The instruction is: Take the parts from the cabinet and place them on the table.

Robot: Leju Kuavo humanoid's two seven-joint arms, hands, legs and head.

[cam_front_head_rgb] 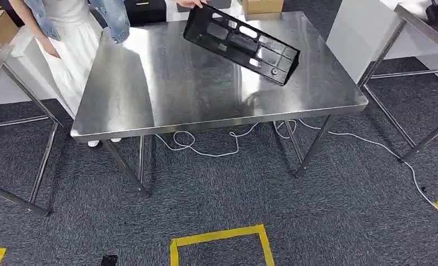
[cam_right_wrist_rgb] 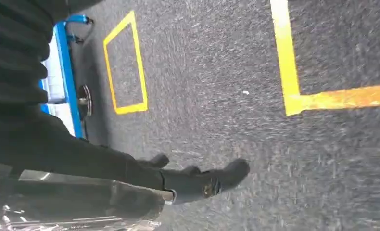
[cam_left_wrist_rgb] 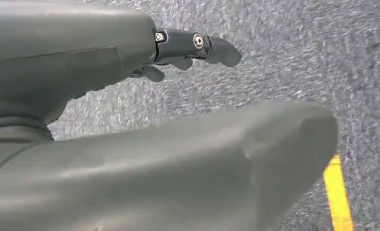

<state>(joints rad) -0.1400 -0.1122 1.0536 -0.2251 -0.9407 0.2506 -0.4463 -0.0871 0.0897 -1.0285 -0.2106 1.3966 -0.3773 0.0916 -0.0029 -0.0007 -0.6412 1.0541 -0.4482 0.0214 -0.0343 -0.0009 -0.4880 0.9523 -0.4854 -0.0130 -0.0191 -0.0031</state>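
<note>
A flat black plastic part [cam_front_head_rgb: 242, 43] with several cut-outs is over the far half of the steel table [cam_front_head_rgb: 167, 105]. It is tilted, and a person's hand [cam_front_head_rgb: 190, 3] holds its far end at the top edge of the head view. My left hand [cam_left_wrist_rgb: 188, 48] hangs over the grey carpet with its fingers stretched out and nothing in them. My right hand [cam_right_wrist_rgb: 197, 180] also hangs above the carpet, fingers apart and holding nothing.
A person in a white skirt and denim jacket [cam_front_head_rgb: 75, 33] stands at the table's far left corner. More steel tables stand at left [cam_front_head_rgb: 0, 61] and right [cam_front_head_rgb: 416, 27]. White cable [cam_front_head_rgb: 217, 147] lies under the table. Yellow tape [cam_front_head_rgb: 219, 238] marks the carpet. A blue-framed cart [cam_right_wrist_rgb: 65, 72] stands nearby.
</note>
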